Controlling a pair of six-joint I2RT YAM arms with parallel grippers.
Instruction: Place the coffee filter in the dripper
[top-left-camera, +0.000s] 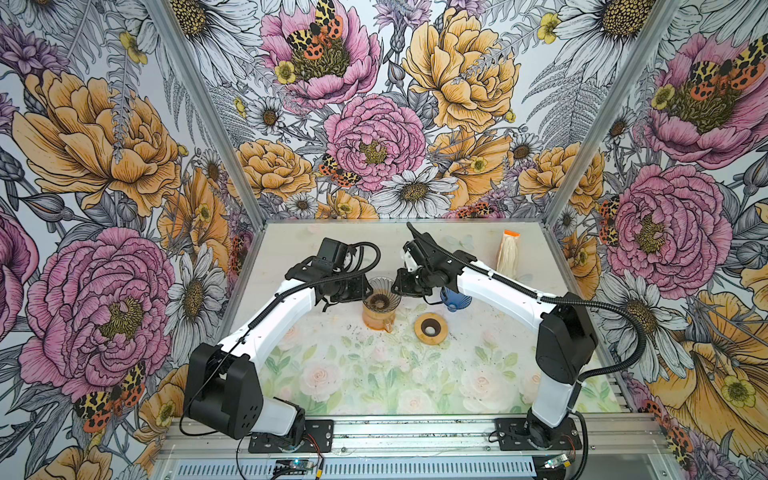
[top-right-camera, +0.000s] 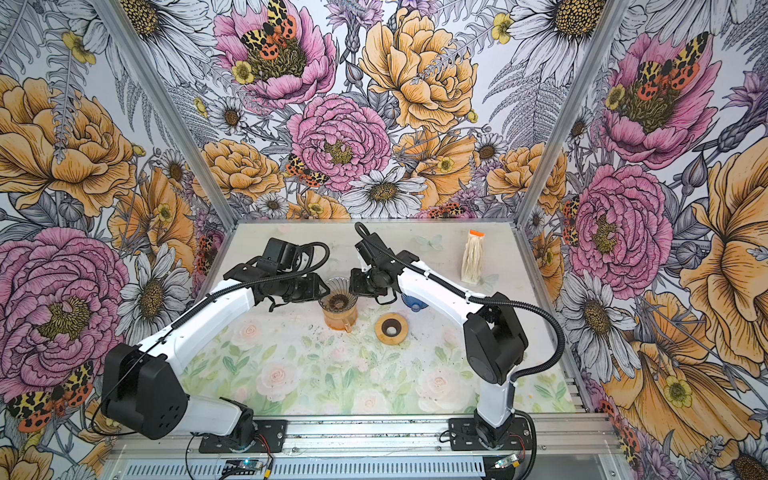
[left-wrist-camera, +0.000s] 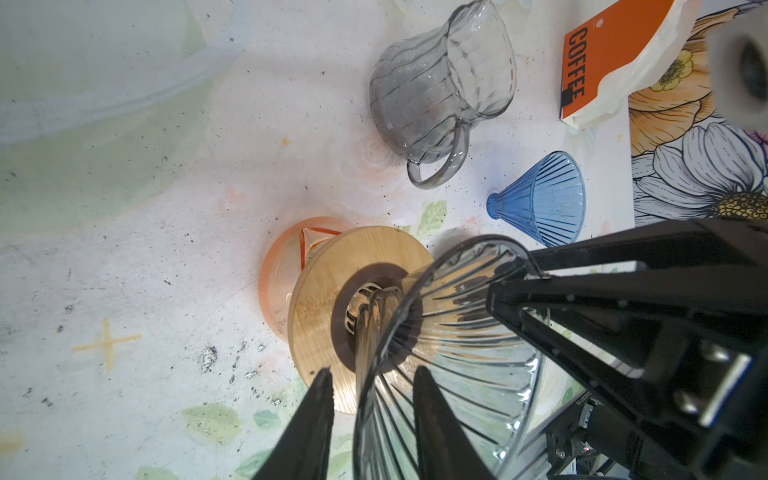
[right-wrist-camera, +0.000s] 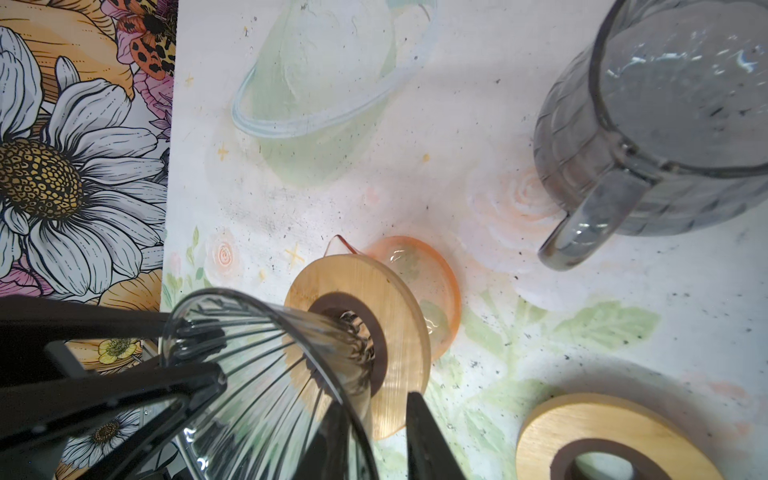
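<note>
Grippers at the glass: in both top views my left gripper (top-left-camera: 366, 291) and right gripper (top-left-camera: 395, 289) close in from opposite sides on the clear dripper (top-left-camera: 379, 286). It sits over the orange server (top-left-camera: 377, 320), and I judge the stance is meant to steady it before any paper goes in. The coffee filter pack (top-left-camera: 509, 255) stands upright near the far right of the table (top-left-camera: 374, 382), well apart from both jaws, and the dripper holds no filter. From the left wrist, my fingers (left-wrist-camera: 316, 415) stand one each side of the dripper's wall, narrow, with a gap showing on both sides of the glass. The cone's tip rests in a wooden ring (left-wrist-camera: 328, 291) on the server, with a blue dripper (left-wrist-camera: 544, 199) and a grey pitcher (left-wrist-camera: 440, 91) idle beyond. From the right wrist, my other jaws sit likewise astride the opposite rim, narrow but not visibly pinching, near a spare ring (right-wrist-camera: 602, 432).
</note>
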